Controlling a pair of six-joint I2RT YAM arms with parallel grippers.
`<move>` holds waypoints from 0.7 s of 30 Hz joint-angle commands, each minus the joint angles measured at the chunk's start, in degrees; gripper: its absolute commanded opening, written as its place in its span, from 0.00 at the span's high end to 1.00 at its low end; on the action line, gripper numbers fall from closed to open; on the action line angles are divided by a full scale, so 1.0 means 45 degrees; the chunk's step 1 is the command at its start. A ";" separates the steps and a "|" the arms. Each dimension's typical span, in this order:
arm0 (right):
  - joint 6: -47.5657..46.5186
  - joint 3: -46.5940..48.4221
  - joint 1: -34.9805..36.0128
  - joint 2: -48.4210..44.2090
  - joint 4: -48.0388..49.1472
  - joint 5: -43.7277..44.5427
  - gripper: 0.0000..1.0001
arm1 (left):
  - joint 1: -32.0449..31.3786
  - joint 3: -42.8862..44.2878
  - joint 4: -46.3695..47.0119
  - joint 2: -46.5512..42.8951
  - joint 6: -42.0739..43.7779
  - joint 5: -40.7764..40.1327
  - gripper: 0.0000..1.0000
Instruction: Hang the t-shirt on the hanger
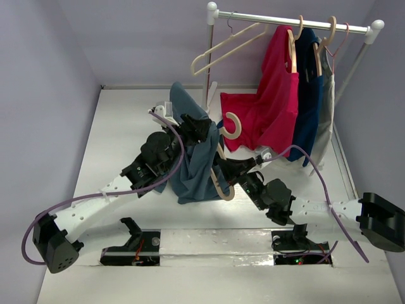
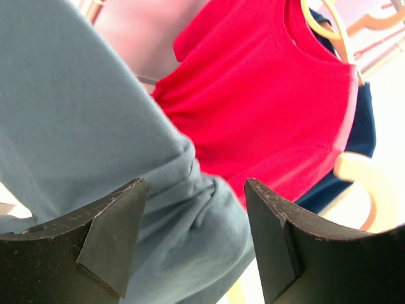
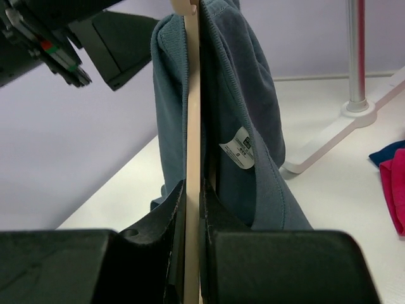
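Observation:
The slate-blue t-shirt (image 1: pixel 190 166) hangs partly over the pale tan hanger (image 1: pixel 231 126), which stands on edge above the table's middle. My right gripper (image 1: pixel 223 167) is shut on the hanger's thin edge (image 3: pixel 192 95), and its fingers (image 3: pixel 192 202) pinch the wood from both sides. The t-shirt (image 3: pixel 243 76) drapes over that hanger with its white tag (image 3: pixel 237 152) showing. My left gripper (image 1: pixel 199 130) sits at the top of the cloth. In the left wrist view its fingers (image 2: pixel 111 240) stand apart, with a bulge of the t-shirt (image 2: pixel 95 126) lying between them, nearer the right one.
A white clothes rack (image 1: pixel 294 22) stands at the back right with a red shirt (image 1: pixel 272 107), a navy shirt (image 1: pixel 310 95) and a grey garment (image 1: pixel 324 123) hanging on it. An empty cream hanger (image 1: pixel 221 50) hangs at its left end. The rack's foot (image 3: pixel 354 107) rests on the table.

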 commanded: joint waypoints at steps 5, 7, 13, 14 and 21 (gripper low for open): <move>0.0127 0.0104 0.0105 0.0104 0.1277 -0.0535 1.00 | 0.0005 -0.0115 0.0958 0.0215 -0.0267 0.0175 0.38; 0.0011 0.0261 0.0105 0.0280 0.1297 -0.0594 1.00 | 0.0005 0.0023 0.0995 0.0530 -0.0422 0.0155 0.38; -0.0516 0.0788 0.0105 0.0942 0.0926 -0.0790 1.00 | 0.0005 -0.0601 0.2477 0.1175 -0.1145 -0.0079 0.36; -0.0556 0.0827 0.0240 0.1061 0.0926 -0.0770 1.00 | 0.0005 -0.0621 0.2538 0.1253 -0.1243 -0.0040 0.36; -0.1434 0.1374 0.0593 0.1608 0.0868 -0.0653 1.00 | 0.0005 -0.1421 0.3534 0.1098 -0.1614 -0.0566 0.49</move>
